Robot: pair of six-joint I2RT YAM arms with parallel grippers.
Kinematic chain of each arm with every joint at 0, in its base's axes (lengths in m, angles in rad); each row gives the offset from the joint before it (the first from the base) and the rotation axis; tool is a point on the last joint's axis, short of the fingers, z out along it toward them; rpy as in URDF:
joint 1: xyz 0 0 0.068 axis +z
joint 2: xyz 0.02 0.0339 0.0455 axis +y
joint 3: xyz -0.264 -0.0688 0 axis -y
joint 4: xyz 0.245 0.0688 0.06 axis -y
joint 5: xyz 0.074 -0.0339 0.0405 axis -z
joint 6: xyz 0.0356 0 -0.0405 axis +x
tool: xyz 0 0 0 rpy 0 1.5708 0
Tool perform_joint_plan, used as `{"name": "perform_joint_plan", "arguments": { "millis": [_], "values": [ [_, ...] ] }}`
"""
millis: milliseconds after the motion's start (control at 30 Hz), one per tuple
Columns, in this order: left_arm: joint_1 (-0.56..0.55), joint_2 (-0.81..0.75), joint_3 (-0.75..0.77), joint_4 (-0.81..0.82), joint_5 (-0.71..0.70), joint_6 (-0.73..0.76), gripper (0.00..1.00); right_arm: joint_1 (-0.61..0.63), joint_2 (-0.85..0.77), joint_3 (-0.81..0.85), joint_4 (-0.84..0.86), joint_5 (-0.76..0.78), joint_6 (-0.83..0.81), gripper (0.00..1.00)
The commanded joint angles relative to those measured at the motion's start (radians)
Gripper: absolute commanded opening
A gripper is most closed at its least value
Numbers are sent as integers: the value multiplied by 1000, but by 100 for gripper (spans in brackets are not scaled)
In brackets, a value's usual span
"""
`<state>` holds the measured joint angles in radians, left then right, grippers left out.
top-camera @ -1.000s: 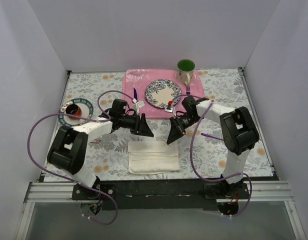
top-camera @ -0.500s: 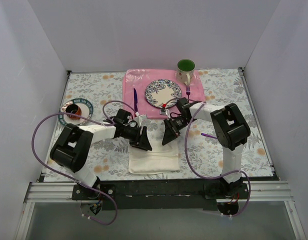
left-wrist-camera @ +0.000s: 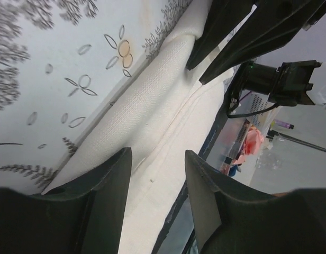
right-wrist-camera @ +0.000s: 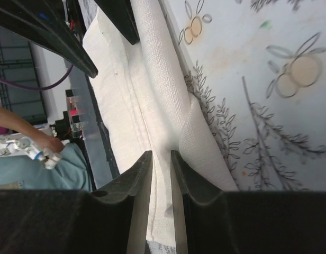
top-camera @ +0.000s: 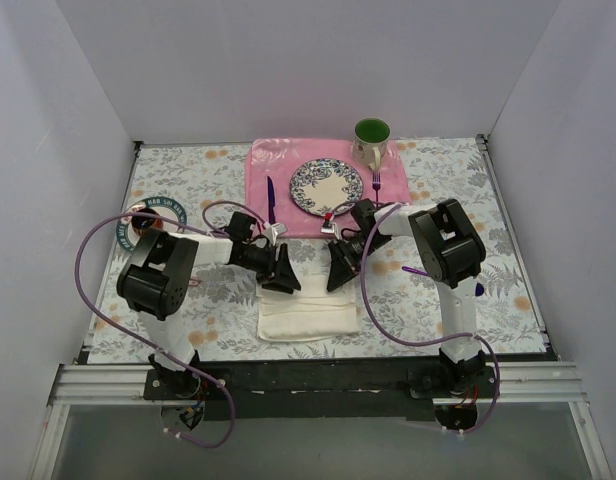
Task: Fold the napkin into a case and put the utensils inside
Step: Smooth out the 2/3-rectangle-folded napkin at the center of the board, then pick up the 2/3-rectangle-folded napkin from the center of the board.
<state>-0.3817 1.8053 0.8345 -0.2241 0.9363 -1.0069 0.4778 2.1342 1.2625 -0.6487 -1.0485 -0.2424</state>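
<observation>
Lying folded near the front of the table (top-camera: pixel 438 300), the napkin (top-camera: pixel 306 312) is looking soft, light and floppy. The left gripper (top-camera: pixel 285 284) is hovering at its far fold, jaws apart. The right gripper (top-camera: pixel 335 282) is nearly closed; I cannot tell if it is pinching cloth. Grabbing that thick fold seems best.

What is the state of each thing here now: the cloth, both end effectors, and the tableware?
napkin: folded into flat layers.
left end effector: open over the napkin's far fold.
right end effector: nearly closed, apparently pinching the napkin's fold.
mug: upright.
plate: flat on the placemat, empty.
knife: lying left of plate.
fork: lying right of plate.
</observation>
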Motion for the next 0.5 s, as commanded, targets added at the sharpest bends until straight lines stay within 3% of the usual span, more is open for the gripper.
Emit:
{"name": "perform_joint_plan", "arguments": {
  "millis": [0, 100, 167, 267, 300, 333, 467],
  "values": [
    [43, -33, 31, 38, 1, 65, 47, -21, 18, 74, 4, 87, -69, 29],
    [17, -164, 8, 23, 49, 135, 51, -22, 10, 69, 1, 88, -72, 29],
    [-25, -283, 18, -42, -17, 325, 51, -22, 4, 48, 4, 90, -72, 29],
    [-173, -479, -52, -107, -281, 515, 52, -21, -17, 6, 30, 102, -63, 29],
    [-286, -515, -75, -104, -359, 543, 52, -21, -20, -1, 35, 104, -60, 29],
    [-339, -544, -95, -103, -524, 566, 52, -22, -22, -6, 38, 105, -60, 29],
    [-586, -636, -214, -43, -813, 660, 54, -19, -17, -12, 47, 108, -57, 29]
  ]
}}
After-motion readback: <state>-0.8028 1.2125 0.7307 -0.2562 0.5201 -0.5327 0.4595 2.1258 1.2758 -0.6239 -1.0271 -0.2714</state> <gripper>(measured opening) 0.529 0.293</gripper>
